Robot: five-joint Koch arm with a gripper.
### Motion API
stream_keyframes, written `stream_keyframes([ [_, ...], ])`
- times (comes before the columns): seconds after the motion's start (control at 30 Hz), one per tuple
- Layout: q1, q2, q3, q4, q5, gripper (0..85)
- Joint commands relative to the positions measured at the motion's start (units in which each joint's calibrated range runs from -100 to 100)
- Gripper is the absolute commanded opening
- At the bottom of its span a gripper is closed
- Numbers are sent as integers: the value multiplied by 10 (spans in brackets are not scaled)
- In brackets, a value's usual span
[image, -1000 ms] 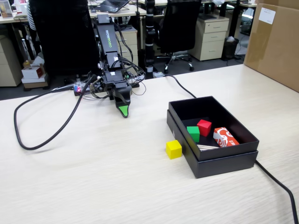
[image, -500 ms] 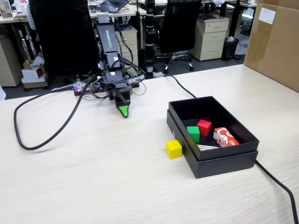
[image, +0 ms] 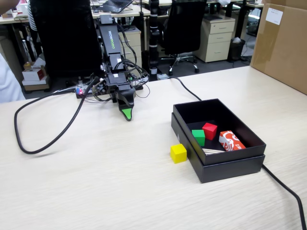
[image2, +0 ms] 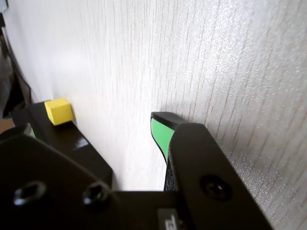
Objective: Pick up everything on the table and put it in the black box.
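Yellow cube (image: 178, 153) sat on the table (image: 96, 182) in the fixed view, just beside the black box's (image: 230, 165) near wall, well apart from the gripper (image: 126, 114), whose jaws I could not tell open or closed there. Wrist view showed the jaws parted around bare table, the cube (image2: 58, 110) far off to the left; with the wall so near, a jaw could well catch the rim or nudge the cube away.

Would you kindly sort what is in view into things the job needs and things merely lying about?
Job:
yellow cube
black box
gripper

Lying about:
green cube
red cube
brown carton
black cable
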State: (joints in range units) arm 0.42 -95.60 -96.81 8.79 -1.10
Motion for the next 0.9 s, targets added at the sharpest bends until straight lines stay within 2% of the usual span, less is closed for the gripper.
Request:
stream_keyframes([
  [0.0,0,5,-6,-5,-3,485],
  [0.23,0,3,4,-20,-3,487],
  [0.57,8,11,273,-325,8,477],
  [0.77,18,134,527,-532,34,479],
  [0.87,25,259,715,-637,46,477],
])
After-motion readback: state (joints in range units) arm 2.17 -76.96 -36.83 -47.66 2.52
